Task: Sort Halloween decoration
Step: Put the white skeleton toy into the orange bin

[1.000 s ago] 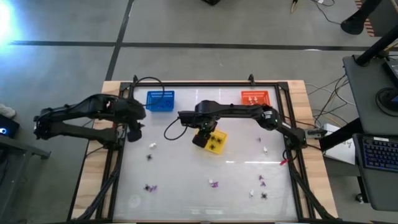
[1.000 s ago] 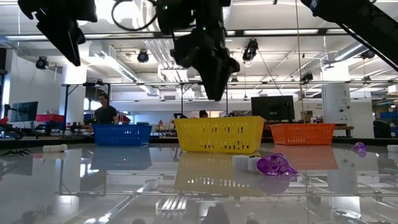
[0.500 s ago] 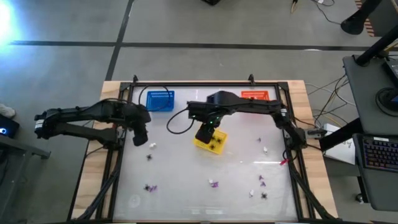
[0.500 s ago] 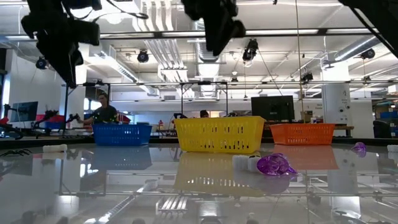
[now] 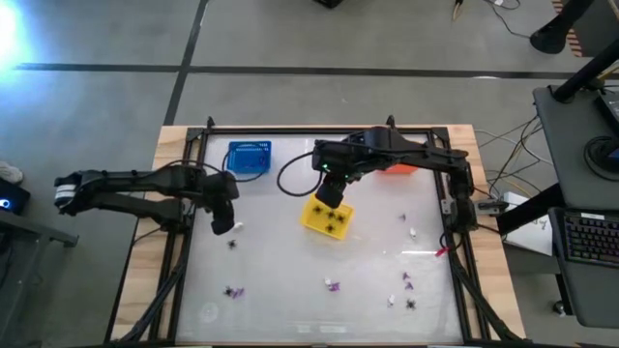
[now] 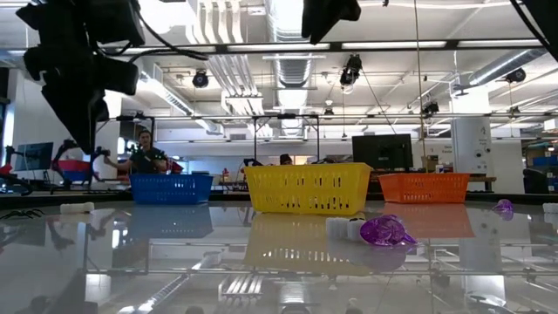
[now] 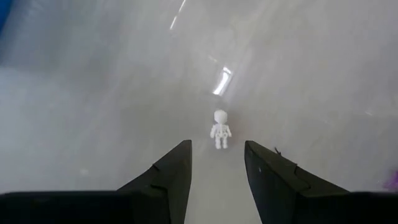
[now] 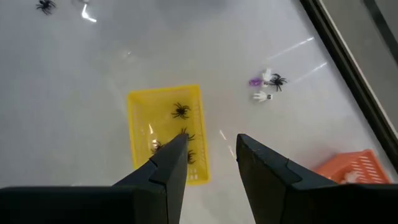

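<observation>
My left hand hangs over the worktop with its fingers parted and nothing between them. Just ahead of its fingertips a small white skeleton figure lies on the glass, and beyond that hand, toward the front edge, sit a black spider and a purple bit.

My right hand is raised above the yellow basket, jaws apart and empty. Through its wrist camera I see several black spiders lying inside that basket. Off to one side of this hand a purple piece, a white piece and a spider are clustered on the worktop. The orange basket stands close by, the blue basket nearer my left hand.
</observation>
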`<state>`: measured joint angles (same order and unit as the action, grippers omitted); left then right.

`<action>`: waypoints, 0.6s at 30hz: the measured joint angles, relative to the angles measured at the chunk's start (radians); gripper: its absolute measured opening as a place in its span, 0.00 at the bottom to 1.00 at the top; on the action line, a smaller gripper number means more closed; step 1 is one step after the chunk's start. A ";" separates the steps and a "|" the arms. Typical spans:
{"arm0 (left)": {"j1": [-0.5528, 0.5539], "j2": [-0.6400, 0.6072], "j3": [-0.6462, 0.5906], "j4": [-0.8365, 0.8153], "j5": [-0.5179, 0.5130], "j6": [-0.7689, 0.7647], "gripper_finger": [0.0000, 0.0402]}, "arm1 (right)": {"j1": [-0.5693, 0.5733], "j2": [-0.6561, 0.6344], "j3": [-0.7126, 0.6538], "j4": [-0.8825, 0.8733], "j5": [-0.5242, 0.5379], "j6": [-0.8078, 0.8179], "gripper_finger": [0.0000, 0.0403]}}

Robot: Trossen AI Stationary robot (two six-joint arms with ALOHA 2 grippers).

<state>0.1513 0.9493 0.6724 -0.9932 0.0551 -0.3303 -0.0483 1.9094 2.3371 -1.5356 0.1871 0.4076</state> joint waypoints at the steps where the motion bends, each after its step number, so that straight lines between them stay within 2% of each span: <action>1: 0.000 0.009 0.000 0.000 0.000 -0.014 0.33 | 0.000 -0.001 0.000 0.000 0.000 0.000 0.33; 18: -0.053 0.145 -0.095 0.130 0.017 -0.088 0.33 | 0.000 -0.002 -0.001 0.000 0.000 -0.060 0.33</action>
<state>0.0986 1.0943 0.5770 -0.8635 0.0723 -0.4178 -0.0483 1.9072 2.3363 -1.5361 0.1871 0.3481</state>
